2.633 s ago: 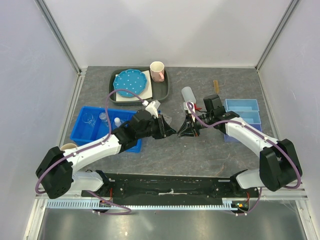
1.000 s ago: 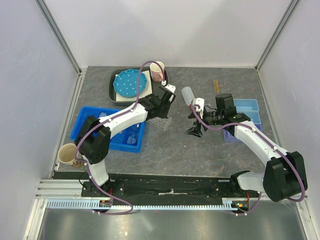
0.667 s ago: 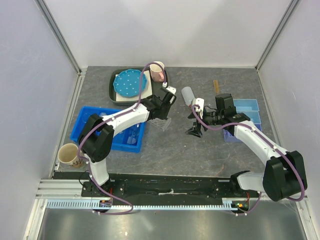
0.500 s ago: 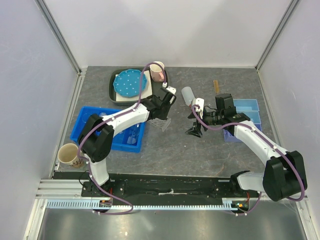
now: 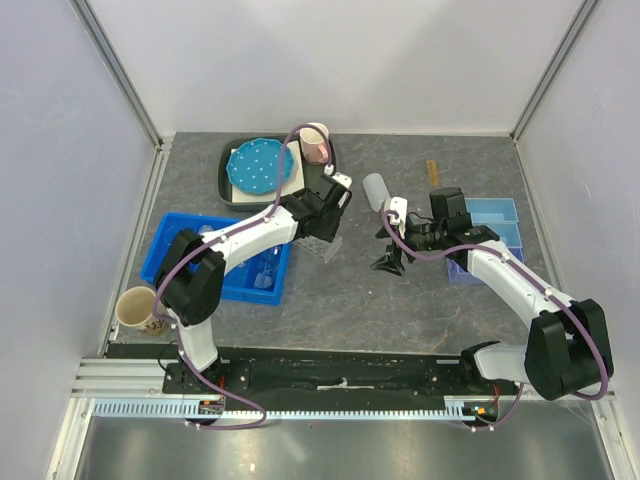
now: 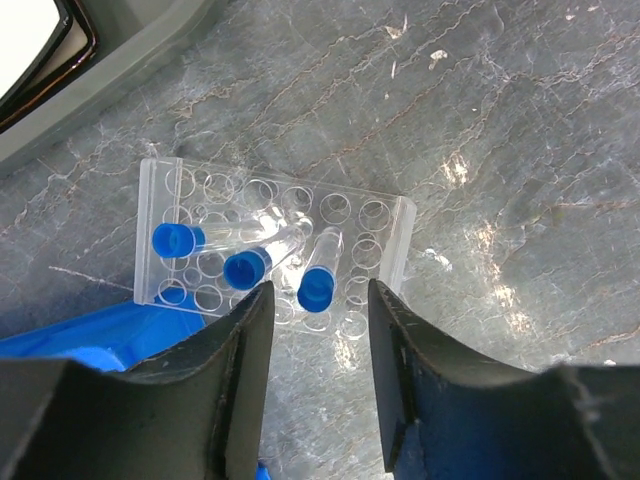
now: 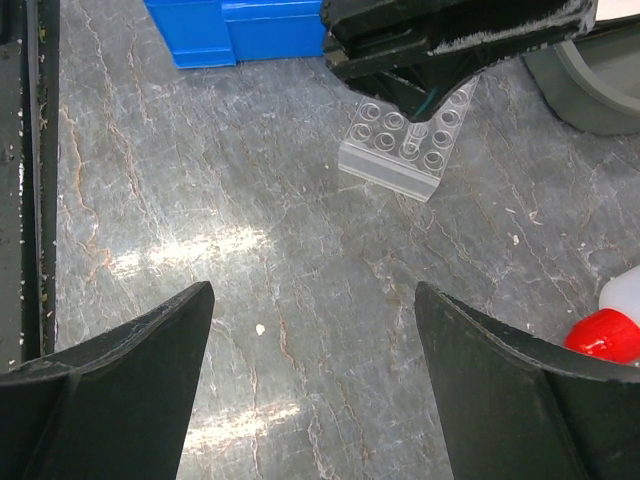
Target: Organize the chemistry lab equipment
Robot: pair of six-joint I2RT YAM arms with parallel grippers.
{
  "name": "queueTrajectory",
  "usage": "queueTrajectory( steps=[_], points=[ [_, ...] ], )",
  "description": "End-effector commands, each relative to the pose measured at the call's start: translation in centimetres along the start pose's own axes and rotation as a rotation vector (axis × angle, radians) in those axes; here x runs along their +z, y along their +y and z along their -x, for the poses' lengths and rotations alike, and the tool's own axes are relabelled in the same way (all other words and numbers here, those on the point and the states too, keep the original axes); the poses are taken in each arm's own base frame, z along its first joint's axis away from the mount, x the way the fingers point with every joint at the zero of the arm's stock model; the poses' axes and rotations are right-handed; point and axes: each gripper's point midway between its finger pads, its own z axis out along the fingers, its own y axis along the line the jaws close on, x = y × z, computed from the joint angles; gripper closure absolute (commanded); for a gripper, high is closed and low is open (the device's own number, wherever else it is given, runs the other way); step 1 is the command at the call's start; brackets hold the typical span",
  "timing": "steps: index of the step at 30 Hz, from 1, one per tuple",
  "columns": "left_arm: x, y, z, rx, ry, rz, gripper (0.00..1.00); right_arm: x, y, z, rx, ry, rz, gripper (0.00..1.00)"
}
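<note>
The clear tube rack (image 6: 275, 250) lies on the table beside the blue bin and holds three blue-capped tubes (image 6: 316, 285), all upright. My left gripper (image 6: 320, 318) hovers right above it, open, with the nearest tube's cap just beyond the fingertips and nothing between them. From above, the left gripper (image 5: 325, 222) covers the rack (image 5: 327, 247). My right gripper (image 5: 388, 262) stands wide open and empty over bare table (image 7: 312, 295). The white red-nozzled squeeze bottle (image 5: 376, 190) lies just behind it. A thin brown stick (image 5: 432, 171) lies at the back right.
The blue bin (image 5: 170, 262) at left holds clear glassware. Light-blue trays (image 5: 490, 225) sit under the right forearm. A dark tray (image 5: 328, 180) at the back holds the blue dotted plate (image 5: 258, 167) and a pink-and-white mug (image 5: 314, 142). Another mug (image 5: 135, 308) sits front left.
The left jaws have gone from shut to open above the rack, leaving a blue-capped tube in it. Before that the left arm swung from mid-table back to the rack. The right arm barely moved.
</note>
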Motion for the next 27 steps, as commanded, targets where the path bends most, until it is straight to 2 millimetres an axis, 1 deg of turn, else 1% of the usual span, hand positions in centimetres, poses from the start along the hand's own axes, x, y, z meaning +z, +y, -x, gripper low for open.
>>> queueTrajectory(
  steps=[1,3,4,5,6,8,9,10,11,12,13,14,15,16,17,18,19,20,21,22,23,24,25,26,27],
  points=[
    [-3.7,0.7,4.0,-0.014,-0.119,0.01,0.5,-0.3,-0.5,0.2,-0.035,-0.005,-0.014,0.11],
    [-5.0,1.0,4.6,-0.025,-0.146,0.006,0.45,-0.6,-0.8,0.1,-0.041,-0.002,-0.029,0.11],
    [-5.5,1.1,4.6,-0.027,-0.152,0.003,0.42,-0.7,-0.8,0.2,-0.043,-0.002,-0.033,0.11],
    [-6.0,1.1,4.8,-0.032,-0.165,-0.003,0.38,-0.9,-1.0,0.1,-0.042,-0.001,-0.043,0.11],
    [-7.1,1.3,5.2,-0.04,-0.189,-0.009,0.36,-1.1,-1.2,0.0,-0.04,0.001,-0.05,0.11],
    [-7.9,1.5,5.1,-0.045,-0.202,-0.012,0.31,-1.4,-1.6,0.0,-0.038,0.0,-0.066,0.11],
    [-9.2,1.8,5.6,-0.052,-0.233,-0.018,0.3,-1.5,-1.7,0.0,-0.037,0.0,-0.072,0.11],
    [-9.6,1.9,5.2,-0.049,-0.233,-0.019,0.28,-1.7,-1.9,0.0,-0.037,0.0,-0.08,0.11],
    [-10.2,2.1,5.2,-0.053,-0.247,-0.022,0.23,-1.9,-2.1,-0.2,-0.032,0.001,-0.087,0.11],
    [-10.4,2.4,4.6,-0.05,-0.246,-0.024,0.21,-1.9,-2.3,-0.3,-0.029,0.005,-0.095,0.11],
    [-12.1,2.6,5.0,-0.056,-0.288,-0.048,0.18,-2.1,-2.5,-0.5,-0.023,0.008,-0.104,0.11],
    [-12.7,2.9,4.9,-0.054,-0.302,-0.054,0.14,-2.2,-2.8,-0.5,-0.021,0.01,-0.116,0.11],
    [-12.8,3.5,4.0,-0.057,-0.298,-0.05,0.11,-2.2,-3.0,-0.6,-0.017,0.012,-0.124,0.11],
    [-14.7,3.8,4.4,-0.068,-0.35,-0.077,0.09,-2.3,-3.3,-0.8,-0.002,0.021,-0.14,0.11],
    [-15.2,4.1,4.1,-0.067,-0.361,-0.084,0.07,-2.3,-3.6,-0.6,-0.003,0.019,-0.154,0.11],
    [-15.3,4.9,3.1,-0.066,-0.357,-0.077,0.06,-2.4,-3.9,-0.6,0.006,0.022,-0.169,0.11],
    [-15.9,5.2,2.7,-0.064,-0.367,-0.085,0.05,-2.5,-4.4,-0.6,0.016,0.027,-0.192,0.11],
    [-17.5,5.7,2.6,-0.065,-0.409,-0.087,0.05,-2.6,-5.0,0.0,0.028,0.019,-0.214,0.11],
    [-17.2,6.0,1.4,-0.048,-0.4,-0.077,0.05,-2.7,-5.3,0.1,0.043,0.024,-0.228,0.1],
    [-17.5,6.3,0.9,-0.043,-0.405,-0.068,0.05,-2.6,-5.9,-0.1,0.064,0.035,-0.242,0.11],
    [-18.5,6.7,0.7,-0.038,-0.437,-0.063,0.05,-2.9,-6.8,0.3,0.078,0.056,-0.282,0.11],
    [-18.0,6.8,-0.4,-0.028,-0.42,-0.055,0.05,-2.7,-7.2,0.2,0.089,0.075,-0.288,0.11],
    [-18.1,7.2,-0.8,-0.03,-0.425,-0.041,0.05,-2.8,-7.6,0.2,0.095,0.095,-0.302,0.11],
    [-18.2,7.4,-1.2,-0.025,-0.429,-0.031,0.05,-3.0,-8.1,0.9,0.098,0.12,-0.325,0.11],
    [-18.3,7.7,-1.9,-0.026,-0.432,-0.023,0.05,-2.8,-8.6,0.8,0.112,0.141,-0.339,0.11]
  ],
)
